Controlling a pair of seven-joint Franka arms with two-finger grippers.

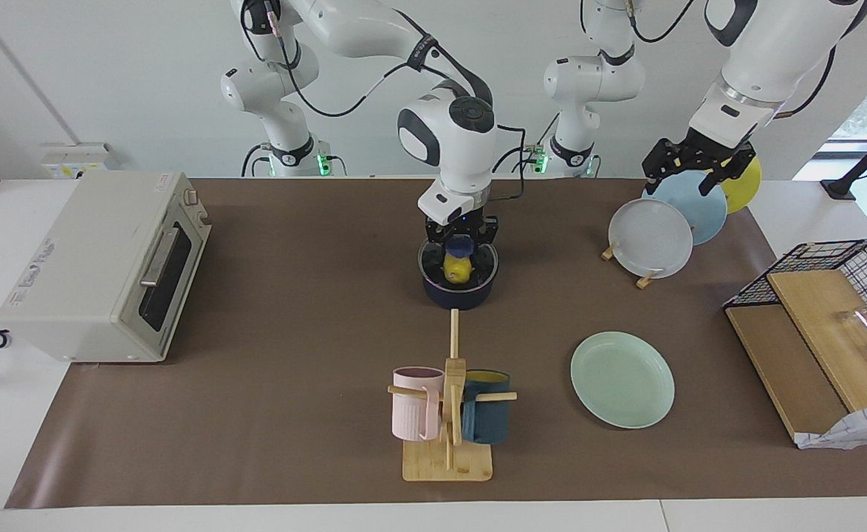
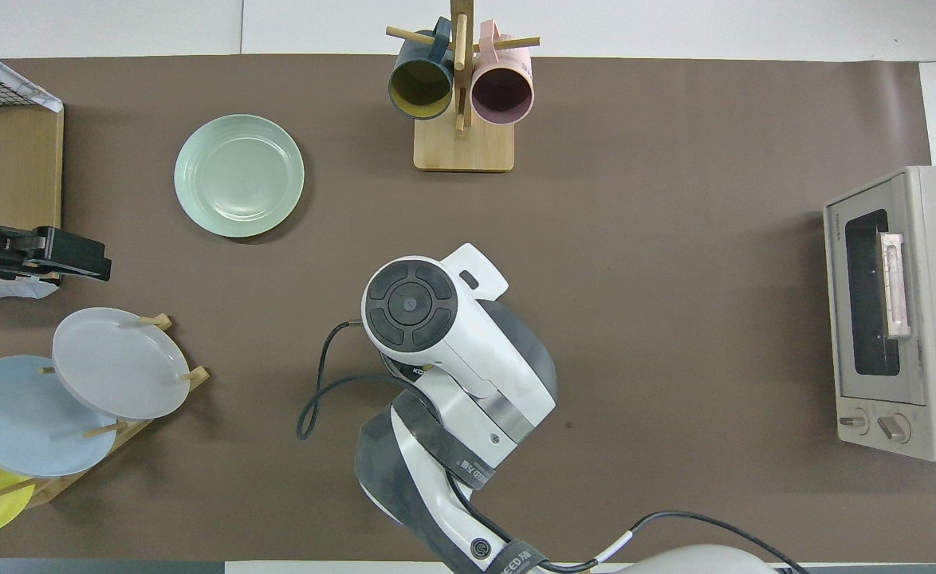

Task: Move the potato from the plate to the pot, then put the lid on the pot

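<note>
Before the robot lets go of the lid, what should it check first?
1. Potato inside the pot: ok, it shows through the glass.
2. Mint plate bare: ok.
3. Lid level on the pot's rim: looks ok, though the near edge is hard to judge.
4. Right gripper shut on the lid's blue knob: ok.
5. Left gripper out of the way, waiting over the plate rack, jaws open: ok.
6. Pot's handle: cannot tell, hidden.

One camera sits high across the tabletop (image 1: 293, 310), facing the robots. The other looks steeply down from above their end. Both share the brown mat (image 2: 675, 239), half a turn apart.
</note>
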